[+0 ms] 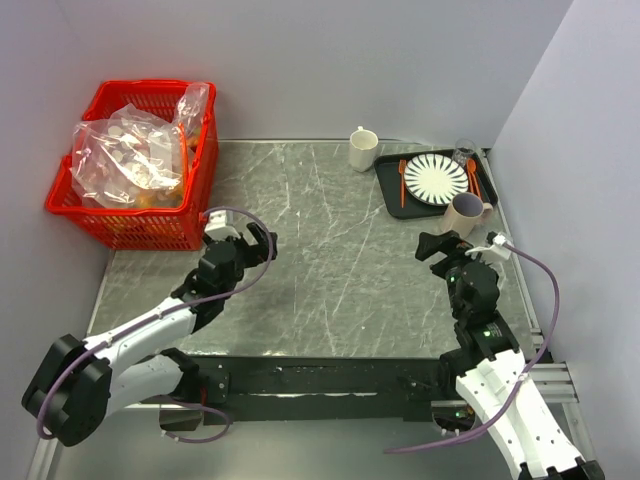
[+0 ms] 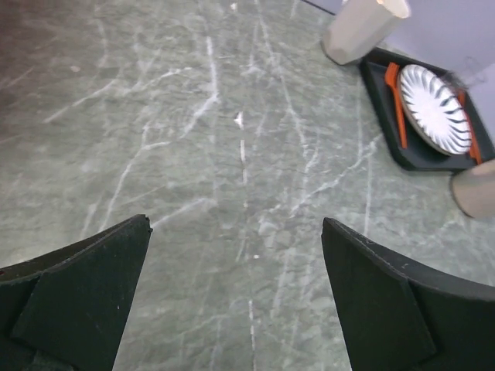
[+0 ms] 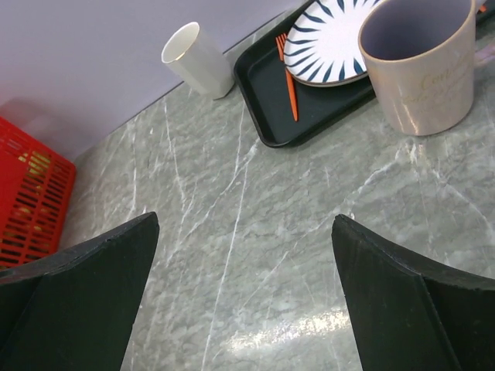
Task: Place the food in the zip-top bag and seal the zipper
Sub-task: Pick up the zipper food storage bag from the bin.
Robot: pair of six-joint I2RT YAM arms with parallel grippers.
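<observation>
With left pincer (image 2: 236, 224) and right pincer (image 3: 246, 220) spread empty, I am only starting: clear plastic bags (image 1: 125, 150) are sitting unsealed in the red plastic basket (image 1: 130, 228).

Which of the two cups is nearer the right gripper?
The pale pink mug beside the near edge of the black tray, just ahead of the right gripper. The white cup stands farther off, by the back wall left of the tray.

White links (image 1: 140, 335), black joints (image 1: 215, 265), lilac cables (image 1: 550, 290) (looped), black gripper fingers (image 2: 77, 301)
</observation>
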